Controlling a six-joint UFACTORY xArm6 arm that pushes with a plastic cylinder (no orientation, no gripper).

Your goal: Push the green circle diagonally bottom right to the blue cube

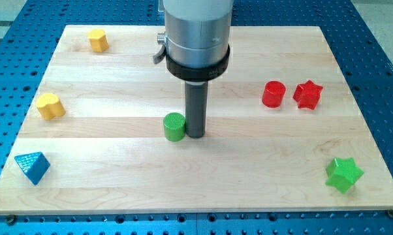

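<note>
Green circle (174, 126) was found at board centre, my tip (196, 135) touching its right side. No jaws fitted, nothing held. Blue block (32, 167) lay far at view's bottom left. Tip judged better repositioned behind circle, opposite intended push direction.

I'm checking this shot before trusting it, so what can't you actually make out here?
- Camera view: whether my tip touches the green cylinder; they sit side by side with no visible gap.
- The arm above its grey housing: cut off by the view's top.
- The blue block at the view's bottom left: exact shape unclear.
</note>
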